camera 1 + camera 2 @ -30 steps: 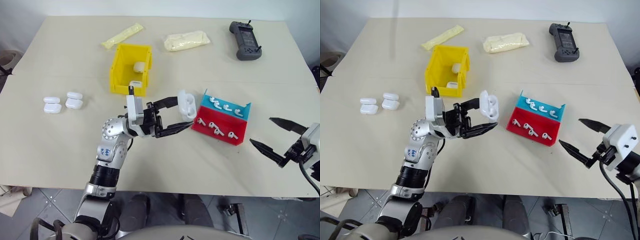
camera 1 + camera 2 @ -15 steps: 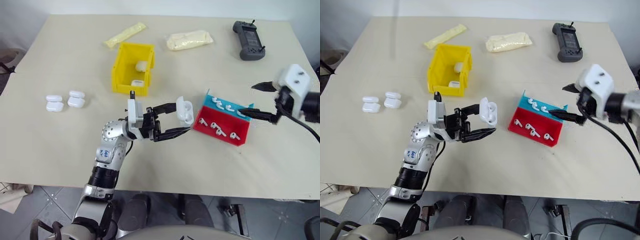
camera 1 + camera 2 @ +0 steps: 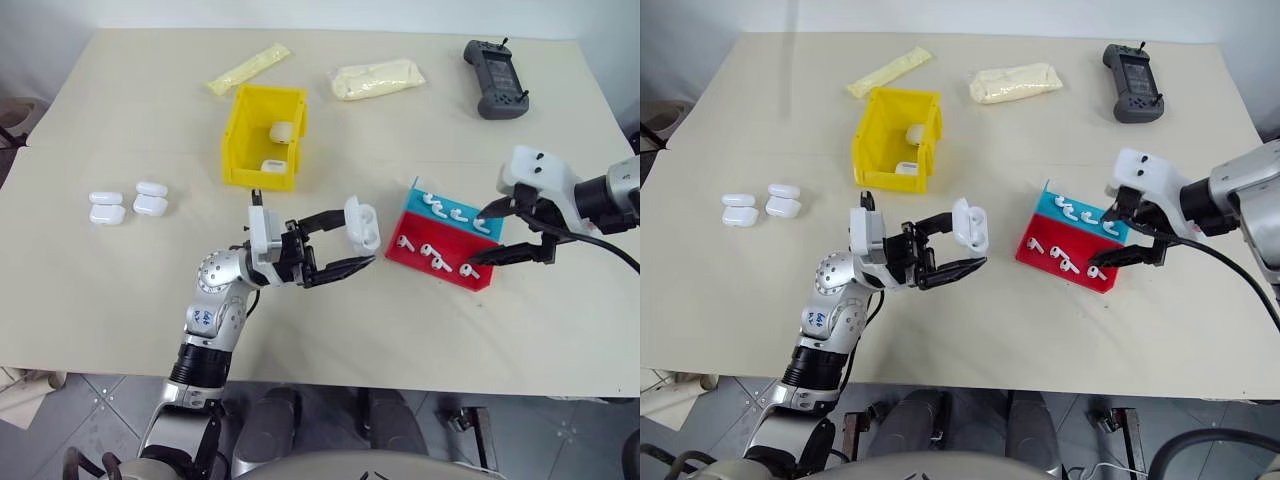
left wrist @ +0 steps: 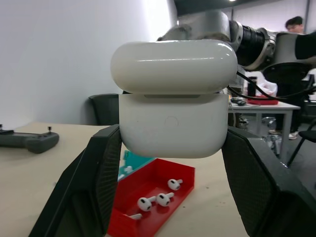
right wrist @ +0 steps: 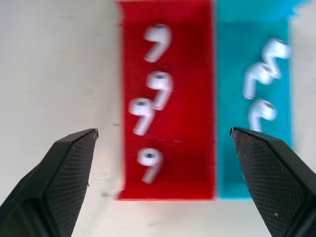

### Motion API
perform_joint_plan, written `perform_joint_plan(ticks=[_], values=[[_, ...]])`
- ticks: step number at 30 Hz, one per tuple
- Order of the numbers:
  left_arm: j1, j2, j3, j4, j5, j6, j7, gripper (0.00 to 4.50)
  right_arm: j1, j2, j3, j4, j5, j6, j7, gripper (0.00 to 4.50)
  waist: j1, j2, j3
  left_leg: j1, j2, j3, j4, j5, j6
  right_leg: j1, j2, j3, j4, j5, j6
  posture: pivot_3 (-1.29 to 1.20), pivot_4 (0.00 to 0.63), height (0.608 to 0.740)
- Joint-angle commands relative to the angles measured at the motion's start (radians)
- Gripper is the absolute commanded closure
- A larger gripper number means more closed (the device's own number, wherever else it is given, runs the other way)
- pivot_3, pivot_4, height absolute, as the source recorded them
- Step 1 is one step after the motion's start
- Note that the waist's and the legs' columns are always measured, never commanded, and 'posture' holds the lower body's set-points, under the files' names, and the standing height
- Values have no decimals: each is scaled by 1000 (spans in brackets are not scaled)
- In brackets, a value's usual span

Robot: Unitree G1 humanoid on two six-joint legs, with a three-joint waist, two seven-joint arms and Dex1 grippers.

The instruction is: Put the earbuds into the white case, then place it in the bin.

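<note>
Here, in the left eye view, the white case point(image 3: 364, 222) is held with its lid raised between the closed fingers of the left gripper point(image 3: 352, 240), above the middle of the table point(image 3: 120, 290) and just beside the red-and-teal tray point(image 3: 478, 274). The right gripper point(image 3: 480, 235) is seen with its fingers spread wide over the tray's end nearer the table's right edge, and nothing is held in it. The earbuds point(image 3: 432, 256) are lying in the tray, four in the red half and four in the teal half. The bin point(image 3: 244, 140) is standing toward the far edge, with two white cases inside, and two more cases point(image 3: 126, 203) are grouped near the left edge. Two pale bags point(image 3: 374, 79) and a dark controller point(image 3: 494, 78) are set along the far edge. In the left wrist view, the white case point(image 4: 173, 98) is gripped on both sides by the black fingers point(image 4: 98, 173), lid ajar, with the tray point(image 4: 148, 190) and some earbuds behind it. In the right wrist view, the wide-spread fingers point(image 5: 64, 168) are shown above the tray point(image 5: 197, 113), with four earbuds point(image 5: 157, 88) in the red compartment and three visible in the teal one.
</note>
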Motion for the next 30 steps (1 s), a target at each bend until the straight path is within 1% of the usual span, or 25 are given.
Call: perform_joint_plan(ticks=[1, 3, 6, 8, 10, 16, 19, 24, 27, 30], values=[[-1, 16, -16, -49, -40, 17, -51, 1763, 38, -30, 14, -108, 2, 85, -23, 0, 1, 0, 0, 0, 0, 0, 0, 0, 0, 0, 0, 0, 0, 0, 0, 0, 150, 740], [-5, 13, -14, -51, -63, 22, -76, 1763, 60, -35, 22, -145, 5, 123, -38, 0, 0, 0, 0, 0, -1, 0, 0, 0, 0, 0, -1, 0, 0, 0, 0, 0, 150, 740], [-13, 15, -21, -46, -69, 28, -102, 1763, 100, -60, 51, -156, -38, 115, -67, 0, 1, 0, 0, 0, -1, 0, 0, 0, 0, 0, -1, 0, 0, 0, 0, 0, 150, 740], [-17, 14, -23, -44, -69, 36, -108, 1763, 116, -64, 50, -163, -33, 120, -74, 0, 0, 0, 0, 0, -1, 0, 0, 0, 0, 0, -1, 0, 0, 0, 0, 0, 150, 740], [-20, 11, -25, -45, -73, 42, -117, 1763, 115, -55, 50, -164, -27, 132, -83, 0, -1, 0, 0, 0, -1, 0, 0, 0, 0, 0, -1, 0, 0, 0, 0, 0, 150, 740], [-19, 7, -34, -55, -74, 64, -123, 1763, 100, -15, 87, -116, -73, 97, -133, 0, -3, 0, 0, 0, 0, 1, -1, 0, 0, 0, 0, 0, 0, 0, 0, 0, 150, 740], [-15, 8, -36, -62, -71, 71, -122, 1763, 86, 8, 105, -116, -79, 108, -142, 587, -3, 0, 0, 0, -1, 0, 0, 0, 0, 0, 0, 0, 0, 0, 0, 0, 150, 740], [-9, 11, -30, -75, -72, 81, -114, 1763, 61, 33, 136, -96, -108, 90, -157, 2165, -2, 0, 0, 0, -1, 0, 0, 0, 0, 0, 0, 0, 0, 0, 0, 0, 150, 740], [-7, 10, -24, -81, -73, 81, -105, 1763, 43, 47, 149, -80, -120, 86, -168, 2165, -2, 0, 0, 0, -1, 0, 0, 0, 0, 0, 0, 0, 0, 0, 0, 0, 150, 740], [-9, 9, -18, -85, -72, 79, -94, 1763, 44, 37, 170, -69, -152, 39, -157, 2165, -3, 0, 0, 0, -1, 0, 0, 0, 0, -1, 0, 0, 0, 0, 0, 0, 150, 740]])
